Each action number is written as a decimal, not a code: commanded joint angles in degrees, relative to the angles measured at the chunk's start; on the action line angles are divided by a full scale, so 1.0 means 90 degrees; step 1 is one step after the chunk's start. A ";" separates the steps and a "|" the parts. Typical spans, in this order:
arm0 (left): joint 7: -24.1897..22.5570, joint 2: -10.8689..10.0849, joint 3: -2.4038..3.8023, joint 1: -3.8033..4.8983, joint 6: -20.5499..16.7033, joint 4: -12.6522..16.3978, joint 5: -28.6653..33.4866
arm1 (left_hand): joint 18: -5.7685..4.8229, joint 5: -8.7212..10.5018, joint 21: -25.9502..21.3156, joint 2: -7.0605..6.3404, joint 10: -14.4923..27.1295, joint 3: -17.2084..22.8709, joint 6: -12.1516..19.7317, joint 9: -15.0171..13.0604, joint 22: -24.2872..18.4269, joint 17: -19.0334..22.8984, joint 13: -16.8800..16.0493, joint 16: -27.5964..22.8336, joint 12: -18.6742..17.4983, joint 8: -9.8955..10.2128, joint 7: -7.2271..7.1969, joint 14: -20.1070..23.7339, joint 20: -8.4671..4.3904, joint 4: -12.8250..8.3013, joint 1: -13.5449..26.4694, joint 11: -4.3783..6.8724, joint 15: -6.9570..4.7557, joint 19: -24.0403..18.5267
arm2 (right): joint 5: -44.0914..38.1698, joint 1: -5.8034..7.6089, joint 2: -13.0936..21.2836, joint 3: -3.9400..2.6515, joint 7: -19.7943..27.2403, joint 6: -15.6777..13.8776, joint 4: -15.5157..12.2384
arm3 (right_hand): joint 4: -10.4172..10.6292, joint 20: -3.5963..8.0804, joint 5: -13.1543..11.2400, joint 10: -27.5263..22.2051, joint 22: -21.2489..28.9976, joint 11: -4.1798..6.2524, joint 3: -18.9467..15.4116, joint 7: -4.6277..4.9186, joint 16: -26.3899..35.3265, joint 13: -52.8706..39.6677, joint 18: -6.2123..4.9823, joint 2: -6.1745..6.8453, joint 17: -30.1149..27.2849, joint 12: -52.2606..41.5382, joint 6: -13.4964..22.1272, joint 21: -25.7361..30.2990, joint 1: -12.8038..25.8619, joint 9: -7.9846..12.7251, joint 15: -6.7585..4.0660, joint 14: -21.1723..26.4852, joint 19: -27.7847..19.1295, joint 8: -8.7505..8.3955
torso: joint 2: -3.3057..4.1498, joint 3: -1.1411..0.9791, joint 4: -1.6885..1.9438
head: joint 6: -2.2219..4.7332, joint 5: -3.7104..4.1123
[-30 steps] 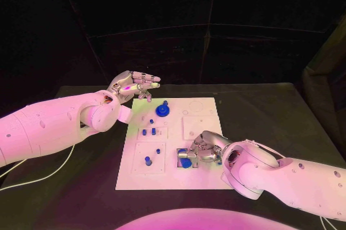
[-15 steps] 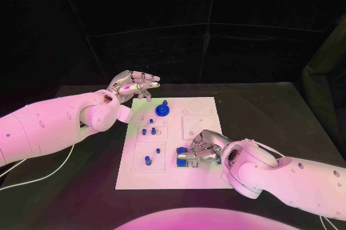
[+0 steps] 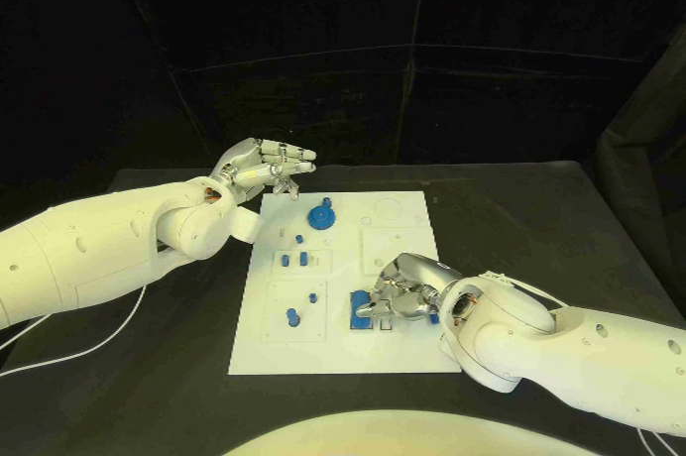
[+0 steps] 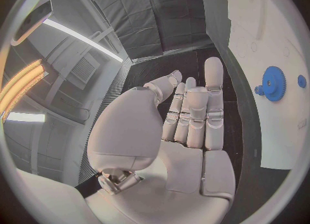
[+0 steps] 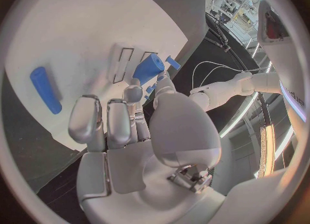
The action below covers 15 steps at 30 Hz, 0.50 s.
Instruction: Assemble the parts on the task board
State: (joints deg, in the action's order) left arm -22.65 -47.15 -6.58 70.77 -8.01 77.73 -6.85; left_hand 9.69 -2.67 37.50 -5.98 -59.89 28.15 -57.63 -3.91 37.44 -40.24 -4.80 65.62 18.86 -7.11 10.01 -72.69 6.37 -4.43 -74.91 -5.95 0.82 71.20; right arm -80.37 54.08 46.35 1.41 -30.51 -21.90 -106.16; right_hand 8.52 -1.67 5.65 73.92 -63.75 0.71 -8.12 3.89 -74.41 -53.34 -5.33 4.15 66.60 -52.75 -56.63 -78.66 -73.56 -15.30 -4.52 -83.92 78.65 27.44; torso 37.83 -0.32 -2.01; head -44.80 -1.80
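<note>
- Task board (image 3: 400, 352): white plate mid-table, long side running away from the robot; black table (image 3: 572, 228) shows bare on all sides of it, widest beyond the right hand's outer side.
- Right hand (image 3: 406, 289) sits over the board's near-right part, fingers curled down at a blue block (image 3: 361, 311) standing in a rectangular slot just beside its fingertips.
- Right wrist view: thumb and a finger meet on that blue block (image 5: 149, 68), so it's pinched; other fingers are curled and apart. A second blue piece, a rounded bar (image 5: 46, 90), lies flat on the board, apart from the fingers on the far side of the slots.
- Left hand (image 3: 263, 168) is raised off the board's far-left corner, over bare table, fingers straight and side by side, holding nothing. Left wrist view shows the palm (image 4: 161, 141) with fingers straight, side by side, nothing in them.
- Blue gear (image 3: 323, 217) w/ a small peg sits on the board's far part, near the left hand but apart from it; also seen in left wrist view (image 4: 274, 83).
- Small blue pegs (image 3: 293, 259) stand in the board's left column, btw the two hands; more (image 3: 291, 318) lower in that column, level w/ the right hand.
- No readable writing or labels on board or parts.
</note>
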 commanded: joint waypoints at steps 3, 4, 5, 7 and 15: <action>-0.0012 -0.0009 0.0003 0.0009 0.0075 0.0007 0.0018 | 0.0083 -0.0013 -0.0044 0.0036 0.0032 -0.0030 0.0003 -0.0003 -0.0005 0.0006 0.0011 -0.0021 0.0022 -0.0032 0.0002 0.0030 0.0004 -0.0008 0.0021 0.0007 0.0006 -0.0052 | -0.0364 -0.0014 -0.0011 0.0020 -0.0111 0.0077 0.0053 | -0.0036 -0.0008 -0.0006 0.0063 -0.0012 -0.0003 -0.0036 -0.0024 -0.0030 -0.0035 0.0029 -0.0068 0.0017 -0.0069 -0.0034 -0.0033 0.0010 -0.0010 -0.0003 -0.0244 0.0056 0.0047 | 0.0006 0.0006 0.0009 | 0.0000 0.0010; -0.0011 -0.0011 0.0003 0.0009 0.0074 0.0007 0.0018 | 0.0083 -0.0013 -0.0044 0.0036 0.0032 -0.0030 0.0003 -0.0003 -0.0005 0.0006 0.0011 -0.0021 0.0022 -0.0032 0.0002 0.0030 0.0004 -0.0008 0.0021 0.0007 0.0006 -0.0052 | -0.0371 -0.0014 -0.0017 0.0020 -0.0113 0.0076 0.0060 | -0.0036 -0.0008 -0.0002 0.0066 -0.0012 -0.0003 -0.0039 -0.0024 -0.0030 -0.0040 0.0029 -0.0073 0.0018 -0.0074 -0.0035 -0.0033 0.0014 -0.0010 -0.0003 -0.0245 0.0056 0.0049 | 0.0004 0.0006 0.0006 | -0.0001 0.0008; -0.0011 -0.0012 0.0003 0.0010 0.0072 0.0008 0.0018 | 0.0083 -0.0013 -0.0044 0.0036 0.0032 -0.0030 0.0003 -0.0003 -0.0005 0.0006 0.0011 -0.0021 0.0022 -0.0032 0.0002 0.0030 0.0004 -0.0008 0.0021 0.0007 0.0006 -0.0052 | -0.0376 -0.0014 -0.0023 0.0020 -0.0111 0.0075 0.0066 | -0.0036 -0.0008 -0.0002 0.0066 -0.0012 -0.0003 -0.0039 -0.0024 -0.0030 -0.0040 0.0029 -0.0073 0.0018 -0.0074 -0.0035 -0.0033 0.0014 -0.0010 -0.0003 -0.0245 0.0056 0.0049 | 0.0005 0.0007 0.0005 | -0.0005 0.0009; -0.0010 -0.0015 0.0003 0.0010 0.0071 0.0010 0.0018 | 0.0083 -0.0013 -0.0044 0.0036 0.0032 -0.0030 0.0003 -0.0003 -0.0005 0.0006 0.0011 -0.0021 0.0022 -0.0032 0.0002 0.0030 0.0004 -0.0008 0.0021 0.0007 0.0006 -0.0052 | -0.0385 -0.0014 -0.0036 0.0020 -0.0091 0.0095 0.0075 | -0.0037 -0.0007 0.0009 0.0070 -0.0011 -0.0002 -0.0046 -0.0025 -0.0031 -0.0047 0.0029 -0.0083 0.0021 -0.0080 -0.0035 -0.0033 0.0019 -0.0011 -0.0004 -0.0245 0.0056 0.0052 | 0.0001 0.0007 0.0002 | -0.0009 0.0008; -0.0011 -0.0035 0.0003 0.0010 0.0065 0.0024 0.0018 | 0.0083 -0.0013 -0.0044 0.0036 0.0032 -0.0030 0.0003 -0.0003 -0.0005 0.0006 0.0011 -0.0021 0.0022 -0.0032 0.0002 0.0030 0.0004 -0.0008 0.0021 0.0007 0.0006 -0.0052 | -0.0243 -0.0014 0.0074 0.0020 0.0261 -0.0175 0.0013 | -0.0060 -0.0006 0.0295 0.0034 0.0035 -0.0006 -0.0145 -0.0019 0.0005 -0.0004 0.0021 -0.0139 -0.0018 -0.0017 0.0012 -0.0010 0.0062 0.0003 -0.0004 -0.0236 0.0036 0.0061 | -0.0001 0.0002 0.0005 | -0.0020 0.0012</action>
State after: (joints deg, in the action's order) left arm -22.56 -47.40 -6.59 70.77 -7.99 77.82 -6.85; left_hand 9.69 -2.68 37.50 -5.98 -59.89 28.15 -57.63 -3.91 37.44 -40.25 -4.80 65.62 18.86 -7.11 10.01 -72.69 6.37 -4.43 -74.91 -5.95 0.82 71.20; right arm -82.87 53.89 46.62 1.61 -30.64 -21.65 -105.70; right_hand 7.97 -1.61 7.77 74.32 -63.53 0.71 -9.13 3.90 -74.42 -53.45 -5.32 2.80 66.50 -53.07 -56.63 -78.66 -73.43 -15.33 -4.51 -83.92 78.72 27.73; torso 37.85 -0.26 -1.97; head -44.93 -1.68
